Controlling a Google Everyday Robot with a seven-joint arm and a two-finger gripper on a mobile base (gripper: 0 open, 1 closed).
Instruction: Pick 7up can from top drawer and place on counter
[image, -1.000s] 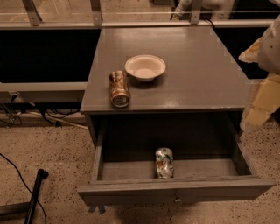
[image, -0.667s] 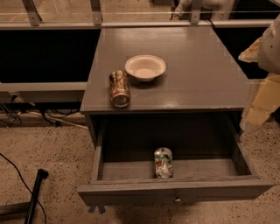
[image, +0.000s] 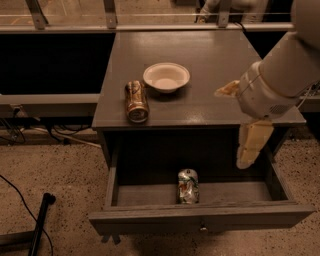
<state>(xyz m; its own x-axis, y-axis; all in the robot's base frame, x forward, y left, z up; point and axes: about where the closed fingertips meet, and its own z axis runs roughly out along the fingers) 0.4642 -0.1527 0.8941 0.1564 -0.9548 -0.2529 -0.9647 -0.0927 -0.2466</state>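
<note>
Your gripper (image: 241, 120) hangs over the right end of the open top drawer (image: 150, 220), its fingers (image: 252, 145) spread wide, holding and touching nothing. The 7up can (image: 188, 186) lies on its side in the drawer, below and left of the fingers, well apart. Further left on the worktop (image: 210, 55) sit a brown-gold can (image: 136, 101) and a white bowl (image: 166, 77).

The arm (image: 290, 55) is a thick, smooth, off-white cylinder ending in a rounded white wrist housing (image: 262, 95) with a fine seam line round its casing. The gripper (image: 230, 129), located at the right of the view by the front right corner of the counter (image: 200, 50), carries two flat, tapered, cream-yellow fingers (image: 251, 145) with rounded tips, spread wide apart.
</note>
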